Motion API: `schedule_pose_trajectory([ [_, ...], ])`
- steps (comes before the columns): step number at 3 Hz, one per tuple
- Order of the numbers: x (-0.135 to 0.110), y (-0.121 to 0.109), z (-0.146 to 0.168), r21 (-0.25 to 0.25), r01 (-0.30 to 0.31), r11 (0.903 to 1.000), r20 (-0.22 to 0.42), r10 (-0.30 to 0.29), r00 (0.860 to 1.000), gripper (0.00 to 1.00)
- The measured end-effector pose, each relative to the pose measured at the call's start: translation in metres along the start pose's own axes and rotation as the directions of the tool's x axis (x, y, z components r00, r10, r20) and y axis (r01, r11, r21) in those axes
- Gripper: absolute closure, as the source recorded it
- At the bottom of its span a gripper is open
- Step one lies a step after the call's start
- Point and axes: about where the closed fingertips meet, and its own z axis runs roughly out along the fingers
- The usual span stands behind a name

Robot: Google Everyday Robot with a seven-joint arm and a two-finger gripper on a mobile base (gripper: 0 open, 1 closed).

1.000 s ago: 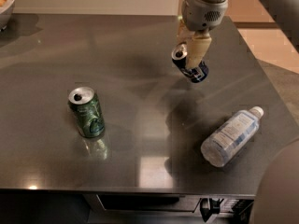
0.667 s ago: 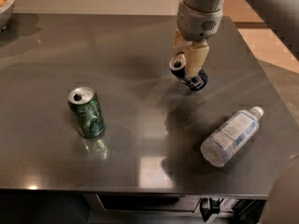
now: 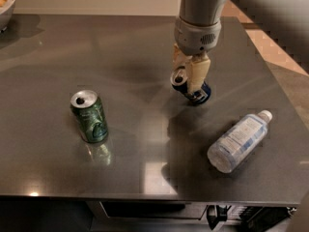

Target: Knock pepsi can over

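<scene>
Table (image 3: 125, 42) is sitting dark and flat, with open surface all round the work spot. Arm (image 3: 198, 13) is coming in from top right, reaching straight down at the table's right-centre. Bottle (image 3: 237, 141) is lying on its side, near, front-right of the arm. Green can (image 3: 90, 117) is standing well apart to the left.

Pepsi can (image 3: 200, 93) is sitting right under the arm, already tilting, silver top leaning left and base down near the table. Can't tell if the base edge is touching. Gripper (image 3: 187, 81) is releasing the pepsi can, fingers (image 3: 197, 71) opening on either side of its body.

Judgement: the tip is roughly halfway.

To finish it well:
- Lay the can further left, the way it's leaning.
- Get it low before fully letting go, so it's dropping flat rather than rocking upright.
- Spread the fingers fully and lift straight up, so nothing's dragging it.

Risk: it may roll toward the bottle.
</scene>
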Motion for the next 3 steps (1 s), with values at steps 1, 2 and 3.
schedule_pose_trajectory([
  [1, -0.0011, -0.0090, 0.0003, 0.035, 0.000, 0.9994, 0.004, 0.000, 1.000, 0.13],
  [2, -0.0023, -0.0160, 0.0002, 0.063, 0.000, 0.9980, 0.007, 0.000, 1.000, 0.00],
  [3, -0.0023, -0.0161, 0.0002, 0.063, 0.000, 0.9980, 0.007, 0.000, 1.000, 0.00],
])
